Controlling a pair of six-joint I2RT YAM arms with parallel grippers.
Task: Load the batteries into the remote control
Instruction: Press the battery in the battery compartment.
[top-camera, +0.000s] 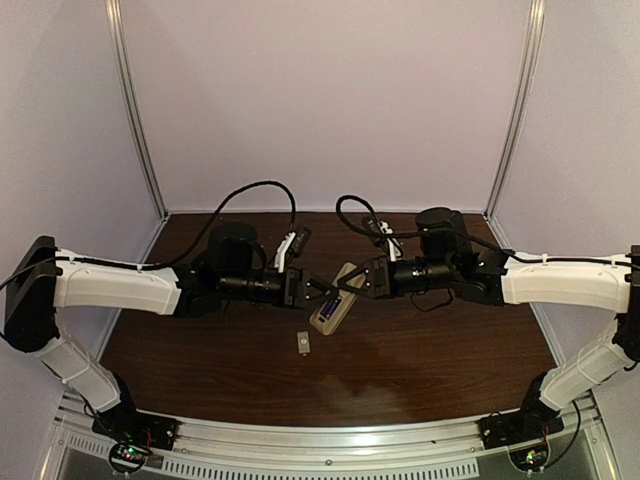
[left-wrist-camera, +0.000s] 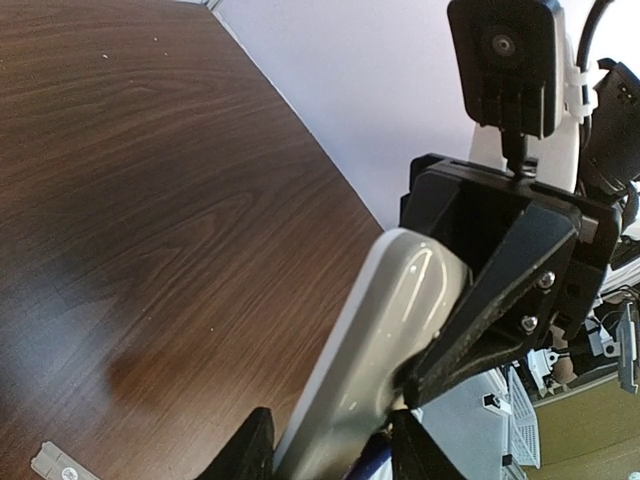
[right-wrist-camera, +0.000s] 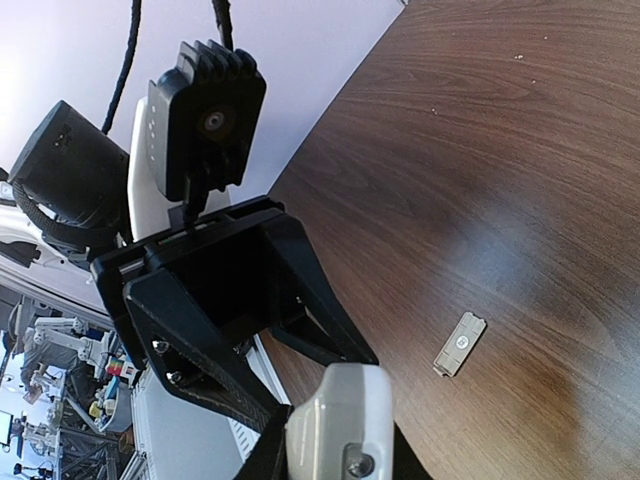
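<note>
Remote control (top-camera: 331, 312) lies lengthwise between my right pincer (top-camera: 365, 278), clamped on it, and my left pincer (top-camera: 316, 289), straddling it, grip unclear

My left wrist view's bottom edge cuts off the remote control (left-wrist-camera: 375, 340) and my left pincer (left-wrist-camera: 330, 458), so I cannot tell whether its jaws press the handset or merely flank it. From above, the batteries (top-camera: 327, 307) are one small purple blur; how they sit I cannot tell. The same bottom edge clips the grey cover piece (left-wrist-camera: 58, 466).
</note>
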